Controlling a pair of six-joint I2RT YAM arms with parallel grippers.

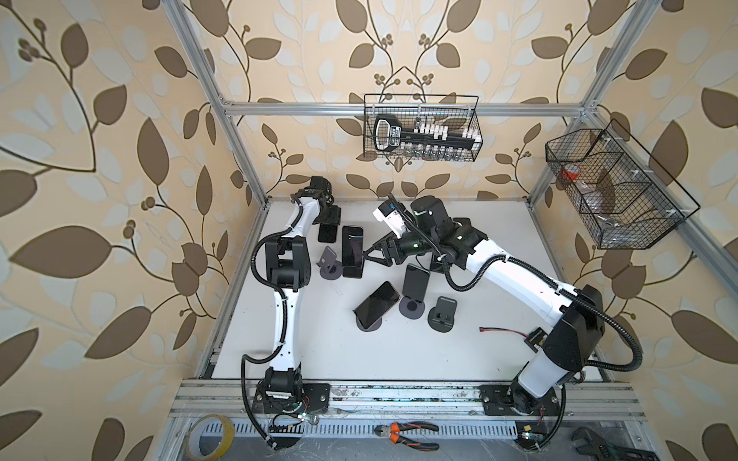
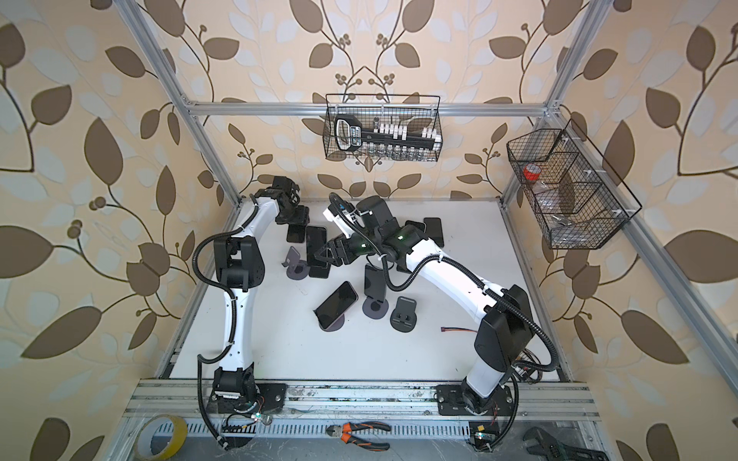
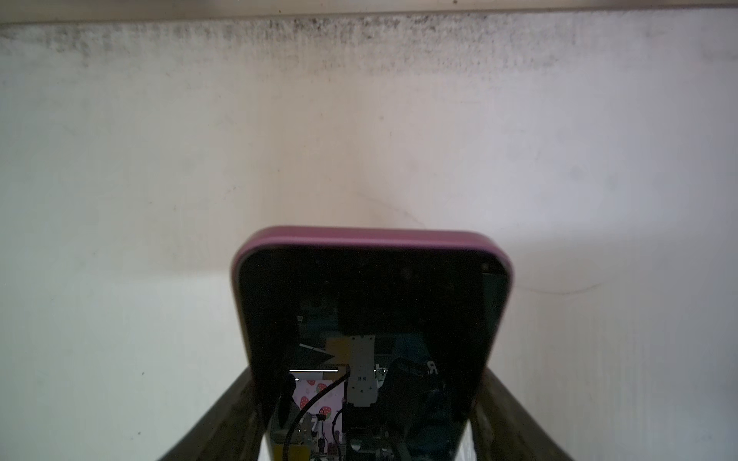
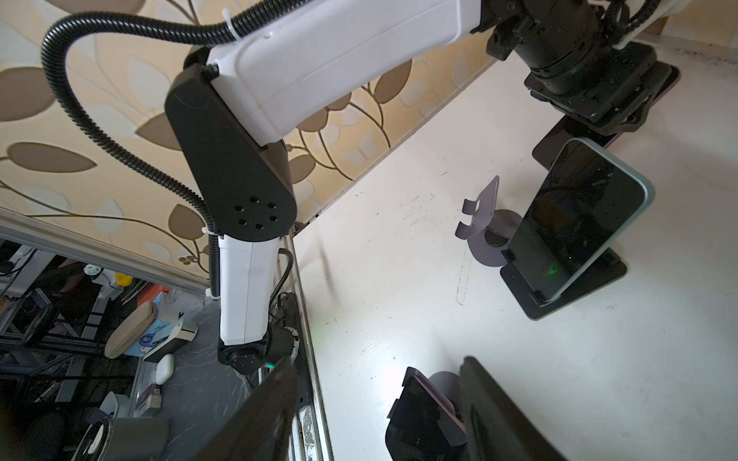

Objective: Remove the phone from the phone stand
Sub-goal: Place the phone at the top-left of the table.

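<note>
Looking down in both top views, the left gripper (image 1: pixel 329 219) is at the upper left of the white table (image 1: pixel 419 359). It is closed on the sides of a pink-cased phone (image 1: pixel 327 235), and this phone sits on no stand. Whether it touches the table I cannot tell. Just below it in the frame is a purple stand (image 1: pixel 329 265), which is empty. Just to the right of that stand, a second phone (image 1: pixel 352 249) leans on a black stand (image 1: pixel 353 272). The right gripper (image 1: pixel 369 255) reaches in from the right, and its tips are just beside the right edge of this second phone. I cannot tell if they touch it.

In the left wrist view the pink-cased phone fills the lower centre, with a dark screen and a pink rim. Two dark fingers (image 3: pixel 227 415) press against its long sides at the lower corners.

In the right wrist view the right gripper's fingers (image 4: pixel 275 407) stand apart along the bottom edge and clamp nothing. The second phone leans on the black stand at the middle right, with the empty purple stand just left of it. The left gripper with its phone is in the upper right corner.
</note>
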